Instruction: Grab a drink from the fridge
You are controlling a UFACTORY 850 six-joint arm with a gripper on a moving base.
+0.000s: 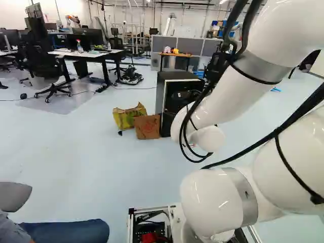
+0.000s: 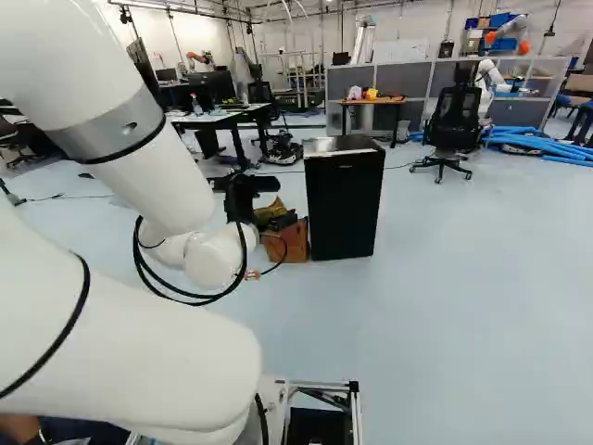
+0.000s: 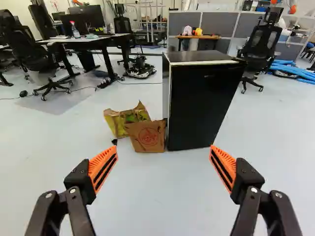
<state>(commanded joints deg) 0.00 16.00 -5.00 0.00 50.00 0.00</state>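
Gripper fingers spread wide, nothing between pads; black mini fridge on floor ahead of gripper, door closed; brown paper bag just beside fridge; yellow bag behind brown one; desk farther back.

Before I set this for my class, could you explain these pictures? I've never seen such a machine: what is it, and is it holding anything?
The machine is one white robot arm on a moving base. Two pictures look ahead from the base, one from each side behind the arm. The third looks along the black gripper from the wrist: its two orange-padded fingers stand wide apart and grip nothing. On the pale floor ahead stands a black fridge, its door shut. Beside it are a brown bag and, partly behind that, a yellow bag.
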